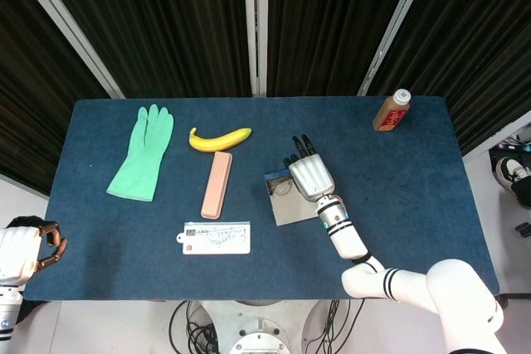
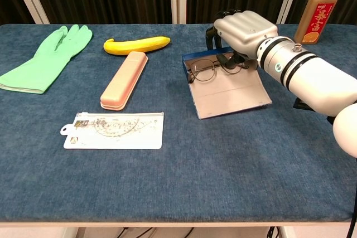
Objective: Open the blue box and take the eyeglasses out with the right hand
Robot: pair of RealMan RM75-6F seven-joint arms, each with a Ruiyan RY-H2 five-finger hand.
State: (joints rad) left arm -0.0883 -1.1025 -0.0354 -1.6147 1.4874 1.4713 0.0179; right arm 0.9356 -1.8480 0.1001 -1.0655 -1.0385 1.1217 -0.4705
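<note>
One box (image 2: 226, 85): open to give access, far side tilted up by the right hand.
Glasses (image 2: 211, 69): inside the box.
Right hand (image 2: 241, 32): curled over the box's far wall; grip unclear.

Blue box (image 2: 228, 88) is held open, tilted up at its far edge, lid flap sloping w/ pale inner face up, toward the robot; low blue tray at far end. Eyeglasses (image 2: 207, 69), thin dark wire frame, round lenses, sit in tray at box's far-left part.
</note>
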